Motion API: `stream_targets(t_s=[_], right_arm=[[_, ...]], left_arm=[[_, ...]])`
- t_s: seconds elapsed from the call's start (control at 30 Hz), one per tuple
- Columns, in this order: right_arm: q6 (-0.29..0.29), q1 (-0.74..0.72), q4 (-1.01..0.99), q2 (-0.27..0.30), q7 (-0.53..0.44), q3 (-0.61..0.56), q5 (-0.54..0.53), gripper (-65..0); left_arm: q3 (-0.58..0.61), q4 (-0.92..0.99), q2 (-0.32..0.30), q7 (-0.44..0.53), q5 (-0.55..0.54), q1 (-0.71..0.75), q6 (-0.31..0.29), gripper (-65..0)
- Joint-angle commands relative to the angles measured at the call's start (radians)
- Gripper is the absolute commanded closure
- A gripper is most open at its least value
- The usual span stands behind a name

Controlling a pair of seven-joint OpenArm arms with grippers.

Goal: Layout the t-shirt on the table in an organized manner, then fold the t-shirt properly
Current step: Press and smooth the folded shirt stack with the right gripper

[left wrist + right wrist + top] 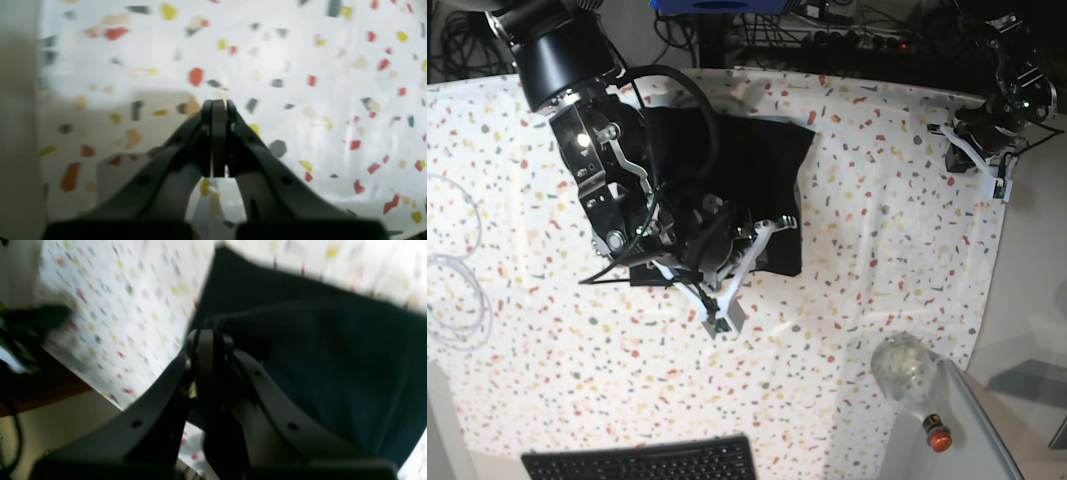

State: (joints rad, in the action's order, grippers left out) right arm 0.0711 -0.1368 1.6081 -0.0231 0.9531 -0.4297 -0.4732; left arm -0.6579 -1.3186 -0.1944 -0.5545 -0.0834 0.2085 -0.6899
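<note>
T-shirt (757,170), black, lying bunched on far-left part of desk (877,250), not yet spread flat; edges uneven, near part hidden under right arm. Soft, thin cloth, judged light and limp: will sag and drag when lifted, will crease easily, not fragile, not slippery on the speckled cover. Best taken at a hem, a shoulder seam or a sleeve corner, pinching one layer only if possible, then pulled slowly outward so that the cloth slides flat and does not fold under itself.

Right gripper (210,336) low over near edge of T-shirt (333,366), fingers (204,350) clenched together; in wrist view a dark fold of cloth sits at the tips and seems pinched between them, though blur makes this uncertain. Left gripper (218,106) far to the right, well apart from T-shirt, above bare desk (300,66); fingers (218,133) pressed tight together, nothing between them.

Layout step judged in hand, folding not begun. Risk: grabbing two layers together, so that the bunch only moves and does not open.
</note>
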Motion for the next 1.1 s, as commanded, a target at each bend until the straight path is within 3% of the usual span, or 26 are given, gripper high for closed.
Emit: stream_targets(t_s=[0.0,0.23,0.4,0.57,0.67,0.73,0.87,1.0,1.07], right_arm=[[-0.001,-0.034,0.001,-0.019,-0.016,0.001,-0.015,0.0],[-0.001,-0.117,-0.173,-0.084,-0.024,0.001,-0.015,0.0],[-0.001,-0.157,-0.295,-0.104,-0.096,0.002,-0.015,0.0],[-0.001,-0.169,-0.346,-0.111,-0.108,0.005,-0.017,-0.3],[-0.007,-0.166,-0.294,-0.111,-0.147,-0.005,-0.017,-23.7],[-0.038,-0.166,-0.222,-0.093,-0.165,-0.048,-0.015,-33.0],[-0.043,-0.139,0.042,0.048,-0.125,-0.145,-0.012,-31.5],[0.108,-0.033,0.232,0.128,0.085,-0.159,-0.011,-30.2],[0.163,0.035,0.285,0.156,0.125,-0.162,-0.011,-30.5]], left_arm=[[0.003,-0.014,-0.02,0.018,-0.014,-0.005,-0.008,0.0],[0.031,-0.014,-0.02,0.018,-0.013,-0.007,-0.008,0.0],[0.026,-0.014,-0.02,0.018,-0.009,-0.005,-0.008,0.0],[0.028,-0.014,-0.02,0.018,-0.008,-0.005,-0.008,0.0],[0.028,-0.012,-0.02,0.018,-0.008,-0.007,-0.008,0.0],[0.028,-0.012,-0.023,0.018,-0.008,-0.008,-0.008,0.0],[0.022,-0.012,-0.026,0.018,-0.008,-0.008,-0.008,0.0],[0.019,-0.012,-0.027,0.018,-0.008,-0.008,-0.008,0.0],[0.019,-0.014,-0.027,0.018,-0.008,-0.008,-0.008,0.0]])
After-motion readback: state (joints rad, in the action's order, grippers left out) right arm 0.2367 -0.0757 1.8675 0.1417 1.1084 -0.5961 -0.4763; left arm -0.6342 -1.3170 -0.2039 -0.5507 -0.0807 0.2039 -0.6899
